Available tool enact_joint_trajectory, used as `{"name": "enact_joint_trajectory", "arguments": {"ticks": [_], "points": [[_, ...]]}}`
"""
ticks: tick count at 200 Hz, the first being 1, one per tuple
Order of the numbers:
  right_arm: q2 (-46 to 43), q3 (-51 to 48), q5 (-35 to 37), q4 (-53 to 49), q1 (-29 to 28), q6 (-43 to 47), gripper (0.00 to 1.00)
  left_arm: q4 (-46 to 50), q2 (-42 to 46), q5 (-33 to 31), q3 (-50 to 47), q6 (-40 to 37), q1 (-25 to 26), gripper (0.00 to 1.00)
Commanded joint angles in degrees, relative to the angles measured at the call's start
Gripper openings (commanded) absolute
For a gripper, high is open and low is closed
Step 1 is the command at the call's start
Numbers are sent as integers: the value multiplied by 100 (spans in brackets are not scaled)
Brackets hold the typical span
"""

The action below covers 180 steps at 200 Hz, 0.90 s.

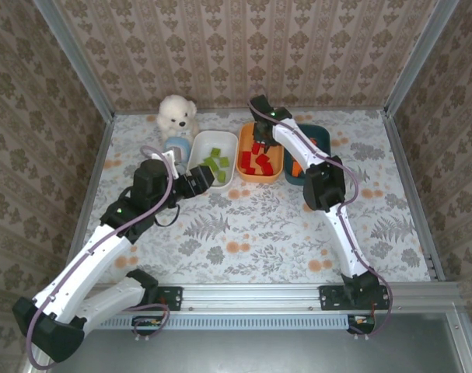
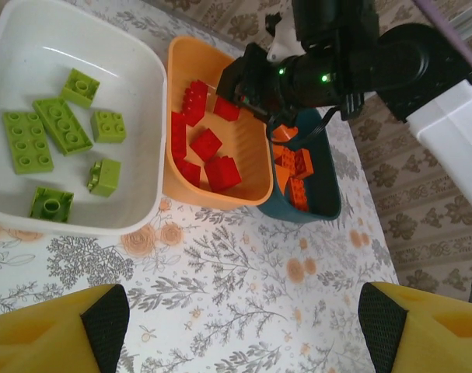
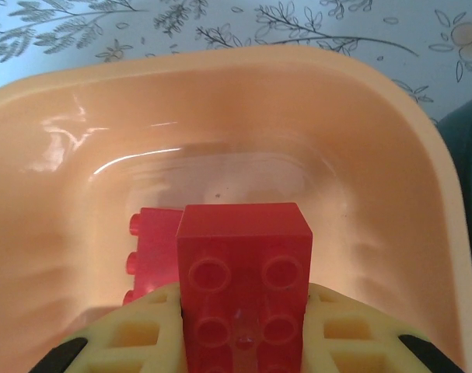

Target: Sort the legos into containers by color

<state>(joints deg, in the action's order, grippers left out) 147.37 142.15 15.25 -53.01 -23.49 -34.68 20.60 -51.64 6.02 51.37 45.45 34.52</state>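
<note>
Right gripper (image 3: 243, 346) has its yellow fingers closed on a red brick (image 3: 243, 264), whose studs face the wrist camera, and it hangs over the orange dish (image 3: 407, 171). Just beyond it, a second red brick (image 3: 146, 249) lies on the floor of that dish. Left gripper (image 2: 243, 326) is spread wide with nothing between its fingers, high above the table (image 2: 243, 256) and near the white dish (image 2: 134, 85), which holds the light green bricks (image 2: 61, 124). The teal dish (image 2: 321, 210), with the orange bricks (image 2: 294, 175) inside, stands against the orange dish. The table carries a flower and fern pattern. Left of the white dish are a blue clock (image 1: 176, 148) and a white plush toy (image 1: 178, 114). Patterned wallpaper (image 1: 243, 47) covers the walls around.
</note>
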Motion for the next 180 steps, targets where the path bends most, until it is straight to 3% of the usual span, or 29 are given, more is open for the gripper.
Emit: {"name": "enact_joint_trajectory", "arguments": {"ticks": [1, 68, 118, 180], "points": [[251, 317, 228, -287, 34, -205, 28, -144, 2, -128, 137, 3, 46, 82], [432, 398, 211, -438, 51, -302, 31, -84, -4, -127, 209, -19, 42, 82], [284, 436, -78, -318, 54, -197, 52, -17, -16, -164, 272, -54, 42, 82], [-838, 381, 34, -169, -85, 18, 61, 185, 49, -593, 376, -123, 33, 83]]}}
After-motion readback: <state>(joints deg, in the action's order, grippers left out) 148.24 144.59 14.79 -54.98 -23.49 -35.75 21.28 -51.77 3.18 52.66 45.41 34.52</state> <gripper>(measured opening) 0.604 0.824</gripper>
